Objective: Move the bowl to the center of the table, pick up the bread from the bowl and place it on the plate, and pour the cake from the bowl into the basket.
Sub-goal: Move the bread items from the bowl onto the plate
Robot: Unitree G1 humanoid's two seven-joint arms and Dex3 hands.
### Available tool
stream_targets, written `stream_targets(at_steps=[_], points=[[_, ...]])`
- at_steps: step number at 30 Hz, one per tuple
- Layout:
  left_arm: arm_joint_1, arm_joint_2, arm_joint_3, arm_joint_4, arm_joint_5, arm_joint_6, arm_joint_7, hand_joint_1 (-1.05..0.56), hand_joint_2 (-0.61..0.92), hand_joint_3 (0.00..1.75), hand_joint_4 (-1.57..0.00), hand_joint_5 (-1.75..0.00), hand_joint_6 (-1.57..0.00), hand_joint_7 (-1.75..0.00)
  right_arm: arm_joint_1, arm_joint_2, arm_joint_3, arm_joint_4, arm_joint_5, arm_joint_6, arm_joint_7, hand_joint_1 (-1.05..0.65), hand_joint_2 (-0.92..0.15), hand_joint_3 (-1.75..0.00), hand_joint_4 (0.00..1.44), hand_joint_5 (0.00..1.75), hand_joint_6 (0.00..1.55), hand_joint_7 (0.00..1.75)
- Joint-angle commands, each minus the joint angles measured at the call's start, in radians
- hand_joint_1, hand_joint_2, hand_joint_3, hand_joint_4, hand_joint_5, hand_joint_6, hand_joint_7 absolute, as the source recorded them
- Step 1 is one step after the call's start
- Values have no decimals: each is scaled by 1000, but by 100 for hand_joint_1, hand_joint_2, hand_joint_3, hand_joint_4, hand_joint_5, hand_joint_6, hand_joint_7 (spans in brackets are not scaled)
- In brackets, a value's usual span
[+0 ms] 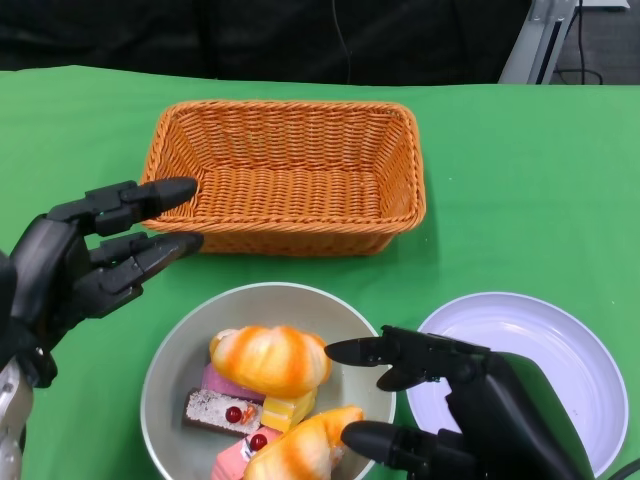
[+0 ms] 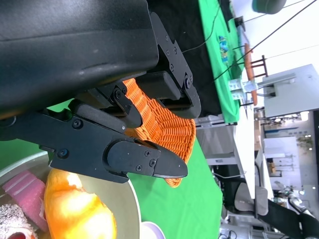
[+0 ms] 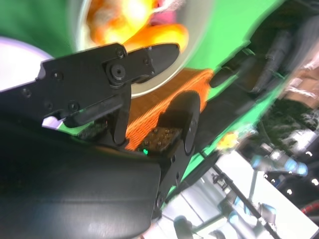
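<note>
We judge the bread step is in hand: the bowl (image 1: 165, 375) sits on the green table (image 1: 520, 180) between basket (image 1: 285, 175) and plate (image 1: 520, 365), bread (image 1: 268, 360) and cake (image 1: 215, 410) inside. Our right robot hand (image 1: 440, 405) hovers spread at the bowl's rim, the left robot hand (image 1: 95, 255) spread beside the basket, both empty. Next we must close on a bread roll without dragging cake.

I see a green cloth (image 1: 520, 180) covering the table, with a dark backdrop (image 1: 300, 40) behind its far edge. A grey metal post (image 1: 535, 40) stands at the far right. Through the left wrist camera, a bright room shows another green-covered table (image 2: 222, 45) and pale walls.
</note>
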Motion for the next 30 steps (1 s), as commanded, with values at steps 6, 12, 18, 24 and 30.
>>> stream_targets(at_steps=[6, 12, 18, 24, 30], points=[[7, -16, 11, 70, 22, -166, 21, -38, 92, 13, -101, -35, -103, -14, -21, 60, 85, -69, -281, 151, 166, -79, -92, -5, 56, 51, 58, 6], [-21, -38, 19, 147, 39, -254, 56, -36, 92, 20, -78, -95, -110, -13, -68, 122, 114, -51, -410, 206, 233, -79, -92, -4, 62, 36, 59, 2], [-42, -42, 25, 195, 18, -280, 54, -33, 92, 25, -74, -105, -109, -16, -116, 148, 130, -18, -475, 231, 238, -80, -92, -6, 62, 32, 58, 1], [-52, -54, 25, 217, 24, -303, 79, -37, 92, 21, -74, -106, -111, -19, -168, 165, 132, 42, -466, 239, 206, -80, -92, -9, 64, 34, 57, 0], [-62, -67, 28, 235, 21, -314, 89, -37, 92, 22, -70, -115, -87, -73, -191, 180, 143, 76, -466, 255, 192, -81, -92, -11, 61, 30, 56, 0]])
